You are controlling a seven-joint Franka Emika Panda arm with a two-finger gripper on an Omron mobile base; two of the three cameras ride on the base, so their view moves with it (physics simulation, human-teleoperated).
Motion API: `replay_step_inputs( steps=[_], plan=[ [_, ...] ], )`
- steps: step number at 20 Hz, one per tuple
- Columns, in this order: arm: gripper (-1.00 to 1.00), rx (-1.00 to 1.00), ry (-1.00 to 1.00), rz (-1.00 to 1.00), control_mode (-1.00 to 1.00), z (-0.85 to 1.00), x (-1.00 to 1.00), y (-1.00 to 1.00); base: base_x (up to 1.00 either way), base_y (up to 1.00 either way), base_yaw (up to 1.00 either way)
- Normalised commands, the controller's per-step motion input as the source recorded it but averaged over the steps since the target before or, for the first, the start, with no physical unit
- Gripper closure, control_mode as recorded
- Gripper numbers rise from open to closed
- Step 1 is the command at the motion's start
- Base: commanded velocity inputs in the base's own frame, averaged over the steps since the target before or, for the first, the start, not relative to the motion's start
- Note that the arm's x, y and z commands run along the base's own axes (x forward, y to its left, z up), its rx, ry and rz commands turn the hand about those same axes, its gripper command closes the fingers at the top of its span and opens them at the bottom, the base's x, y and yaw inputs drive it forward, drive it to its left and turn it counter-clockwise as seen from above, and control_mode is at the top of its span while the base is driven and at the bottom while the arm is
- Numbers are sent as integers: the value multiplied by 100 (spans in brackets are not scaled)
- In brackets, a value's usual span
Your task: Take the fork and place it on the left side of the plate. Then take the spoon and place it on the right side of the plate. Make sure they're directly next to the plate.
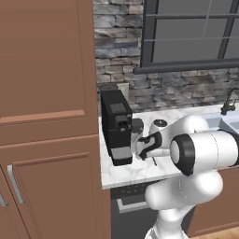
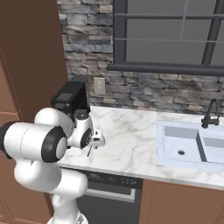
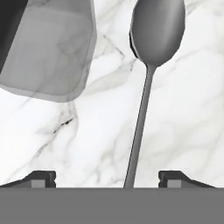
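Observation:
The spoon [image 3: 156, 30], all grey with an oval bowl and a thin handle, lies on the white marble counter [image 3: 192, 122]. In the hand view its handle runs down between my two fingertips, nearer the right one. My gripper [image 3: 108, 178] hovers low over the handle end with its fingers wide apart and not touching the handle, so it is open. From the base cameras the gripper [image 1: 144, 150] [image 2: 99, 140] points down at the counter just right of the coffee machine. The fork and the plate are out of view.
A black coffee machine [image 1: 116, 125] stands at the counter's left end against tall wooden cabinets [image 1: 46, 116]; a grey container with a dark lid lies close to the spoon's left. A sink [image 2: 192, 146] with a dark tap [image 2: 211, 111] sits far right. Bare marble lies between.

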Motion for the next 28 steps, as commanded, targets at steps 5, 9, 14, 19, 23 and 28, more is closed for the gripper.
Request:
replay_step_inputs(
  steps=[5, 9, 14, 19, 23, 28],
  plan=[
    [100, 0, 0, 0, -100, -39, 5, 0, 0, 0, 0],
    [100, 0, 0, 0, -100, -36, 0, 0, 0, 0, 0],
    [100, 1, 0, 0, -100, -23, -4, -11, 0, 0, 0],
    [100, 3, 0, 0, -100, -6, -22, -36, 0, 0, 0],
    [100, 3, -3, 0, -100, 0, -23, -37, 0, 0, 0],
    [100, 0, -13, 0, -100, 32, -25, -32, 0, 0, 0]
  ],
)
